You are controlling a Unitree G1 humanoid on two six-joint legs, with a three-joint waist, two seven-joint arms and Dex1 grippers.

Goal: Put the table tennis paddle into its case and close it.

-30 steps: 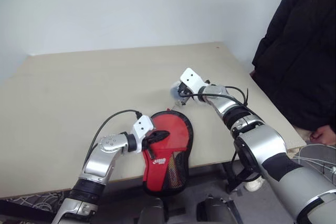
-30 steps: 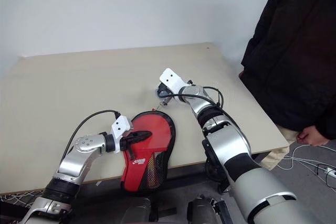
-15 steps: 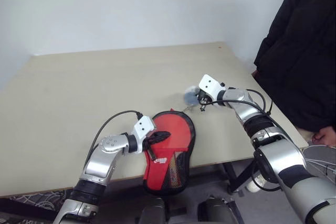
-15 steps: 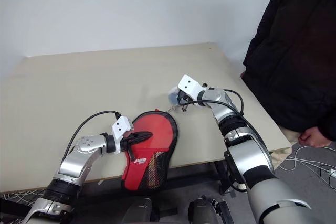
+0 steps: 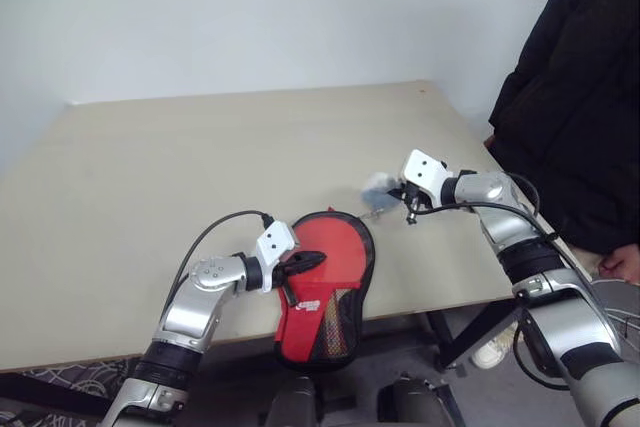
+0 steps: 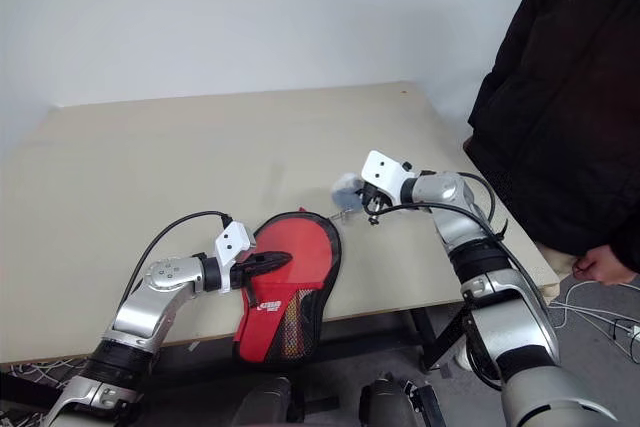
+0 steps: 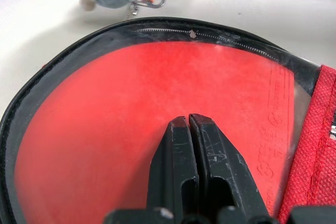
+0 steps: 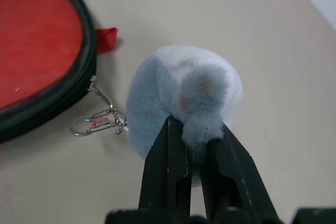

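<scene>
Broadly, the beige tabletop carries everything, with a person in a black coat standing at its right side. At the near edge lies the case, its clear half showing the red paddle inside and its narrow end hanging past the edge. The left end effector, clenched, presses on that clear half. The right end effector pinches a pale blue-grey plush lump, joined by a small metal clip to the case's rim.
</scene>
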